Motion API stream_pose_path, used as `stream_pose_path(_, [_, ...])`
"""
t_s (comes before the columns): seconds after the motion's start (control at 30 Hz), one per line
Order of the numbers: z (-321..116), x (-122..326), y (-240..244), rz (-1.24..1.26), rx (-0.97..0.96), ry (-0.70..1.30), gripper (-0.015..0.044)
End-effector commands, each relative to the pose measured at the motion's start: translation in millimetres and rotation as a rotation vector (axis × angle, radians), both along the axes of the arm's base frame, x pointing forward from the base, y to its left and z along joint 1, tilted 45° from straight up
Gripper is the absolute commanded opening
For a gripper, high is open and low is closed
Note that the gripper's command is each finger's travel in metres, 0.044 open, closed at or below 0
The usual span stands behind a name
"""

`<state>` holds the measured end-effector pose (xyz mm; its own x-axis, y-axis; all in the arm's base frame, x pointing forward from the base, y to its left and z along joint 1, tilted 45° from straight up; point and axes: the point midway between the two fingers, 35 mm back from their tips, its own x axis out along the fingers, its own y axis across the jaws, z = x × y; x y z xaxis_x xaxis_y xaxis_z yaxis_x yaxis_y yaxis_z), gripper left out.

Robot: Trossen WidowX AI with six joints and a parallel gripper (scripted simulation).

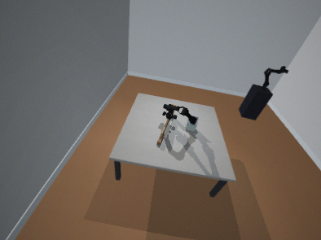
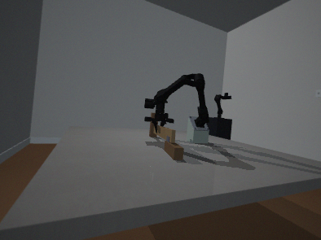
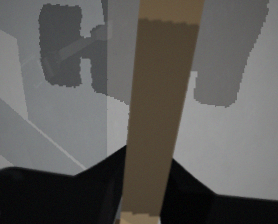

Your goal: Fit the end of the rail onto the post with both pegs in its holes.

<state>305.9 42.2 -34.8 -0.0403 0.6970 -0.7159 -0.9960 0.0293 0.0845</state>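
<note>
I am grasping one long, straight-sided wooden rail (image 1: 164, 132) (image 2: 168, 134) (image 3: 159, 100); my gripper (image 1: 169, 115) (image 2: 160, 126) (image 3: 143, 151) is clamping it, one black tapered finger standing on each side. In the wrist view, the rail is running from top centre to bottom centre, its smooth tan face carrying a dark shadow.

In the exterior view, nearest first:
One matte, pale grey table (image 1: 134, 133) (image 2: 102, 178) is filling the lower frame.
One low, brown oblong block (image 2: 173, 150) is lying below centre.
The rail is extending behind it, at centre.
One upright wooden post (image 2: 152, 116) is standing beyond, partly hidden; its pegs are too obscured to count.
One pale green, slope-topped block (image 1: 191, 126) (image 2: 198, 136) is sitting right of centre.
One second black arm (image 1: 266, 78) (image 2: 218, 105) is standing on one dark box (image 1: 256, 102) (image 2: 222, 127), farther right.
</note>
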Motion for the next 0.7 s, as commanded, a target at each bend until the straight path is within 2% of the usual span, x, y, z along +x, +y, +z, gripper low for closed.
stream_pose_path(0.0, [3.8,2.7,-3.5,-0.009,0.008,-0.009,0.0000])
stream_pose_path(0.67, [10.9,2.9,-10.6,-0.009,0.007,-0.009,0.0000])
